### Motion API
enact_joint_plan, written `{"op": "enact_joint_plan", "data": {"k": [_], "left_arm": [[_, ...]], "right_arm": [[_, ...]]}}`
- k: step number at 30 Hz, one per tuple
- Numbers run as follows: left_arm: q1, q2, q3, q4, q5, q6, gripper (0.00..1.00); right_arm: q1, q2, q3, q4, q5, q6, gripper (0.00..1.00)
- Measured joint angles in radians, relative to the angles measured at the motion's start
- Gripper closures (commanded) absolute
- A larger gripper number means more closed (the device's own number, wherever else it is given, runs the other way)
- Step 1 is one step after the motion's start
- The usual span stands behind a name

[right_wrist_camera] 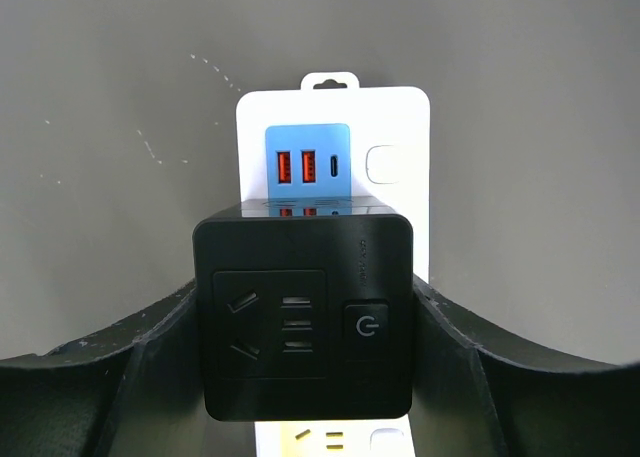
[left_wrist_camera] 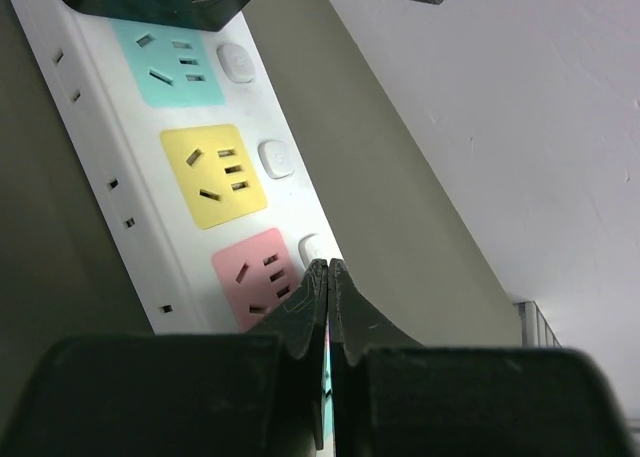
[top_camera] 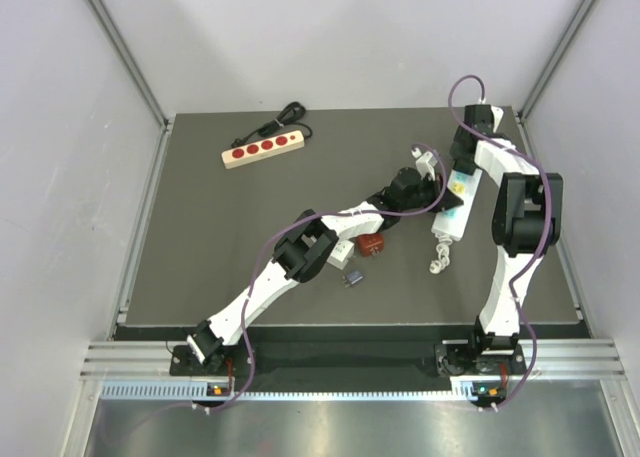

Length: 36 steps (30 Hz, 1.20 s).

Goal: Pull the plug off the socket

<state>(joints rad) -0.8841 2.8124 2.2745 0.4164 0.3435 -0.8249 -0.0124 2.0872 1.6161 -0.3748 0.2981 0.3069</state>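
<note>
White power strip [right_wrist_camera: 400, 127] lies flat on bench [top_camera: 250, 247]. Black plug [right_wrist_camera: 300, 247] is seated in the strip, in the socket next to its blue USB panel [right_wrist_camera: 307, 162]. Right pincer [right_wrist_camera: 305, 322] clamped on the plug's two sides. Left pincer [left_wrist_camera: 328, 277]: fingers together, tip on the strip beside its pink socket [left_wrist_camera: 255, 272].

This is a robotics lab test cell, not a home or shop. Two slim white-and-black arms, the left arm [top_camera: 270, 277] and the right arm [top_camera: 515, 227], are bolted to an aluminium rail [top_camera: 350, 362] at the near edge of a dark grey table [top_camera: 220, 237], and purple cables [top_camera: 452, 95] loop off them. Plain white panels [top_camera: 350, 37] on metal struts [top_camera: 125, 52] wall the table in. The things laid out look like practice props: a white power strip [right_wrist_camera: 395, 112] with coloured sockets and a black adapter cube [right_wrist_camera: 300, 317] plugged in, plus a wooden strip [top_camera: 262, 149] with red sockets.
</note>
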Motion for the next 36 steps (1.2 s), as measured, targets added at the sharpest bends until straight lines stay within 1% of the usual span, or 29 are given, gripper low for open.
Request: {"op": "enact_joint_plan", "data": {"k": [4, 8, 13, 26, 36], "left_arm": [[0.0, 0.0, 0.0, 0.0, -0.003, -0.001, 1.0], [-0.001, 0.0, 0.0, -0.002, -0.005, -0.002, 1.0], [-0.002, 0.0, 0.0, 0.006, -0.005, -0.002, 1.0], [-0.004, 0.027, 0.046, -0.007, -0.037, 0.043, 1.0], [-0.004, 0.028, 0.051, -0.016, -0.047, 0.037, 1.0]], "right_arm": [[0.002, -0.029, -0.056, 0.055, 0.013, 0.001, 1.0], [0.011, -0.076, -0.12, 0.07, 0.037, 0.002, 1.0], [0.018, -0.109, -0.145, 0.079, 0.043, 0.001, 1.0], [0.026, -0.112, -0.2, 0.144, 0.045, 0.011, 1.0], [0.031, -0.182, -0.3, 0.211, 0.057, 0.016, 1.0]]}}
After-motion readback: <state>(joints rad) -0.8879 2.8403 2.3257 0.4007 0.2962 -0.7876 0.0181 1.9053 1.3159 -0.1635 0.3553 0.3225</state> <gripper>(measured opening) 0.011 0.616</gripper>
